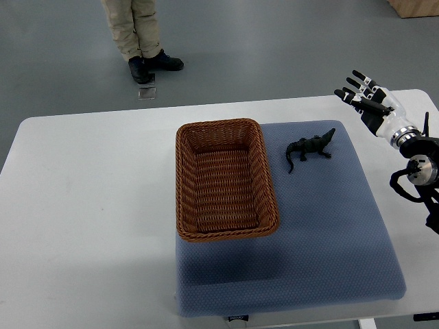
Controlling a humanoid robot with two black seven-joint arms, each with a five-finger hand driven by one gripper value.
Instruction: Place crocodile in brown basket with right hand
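Nearest you, at the front edge of the blue mat (329, 233), sits a small dark tag (236, 318); its writing is too small for you to read. On that mat stands the brown basket (269, 188), with nothing inside. Just right of the basket's far end you'll find the crocodile (310, 147) lying on the mat, apart from the wicker, snout pointing away from the basket. Farther right of the basket, the right hand (370, 103) hovers over the white table (89, 226), fingers spread and holding nothing. Beyond the basket, a person (137, 31) stands on the grey floor.
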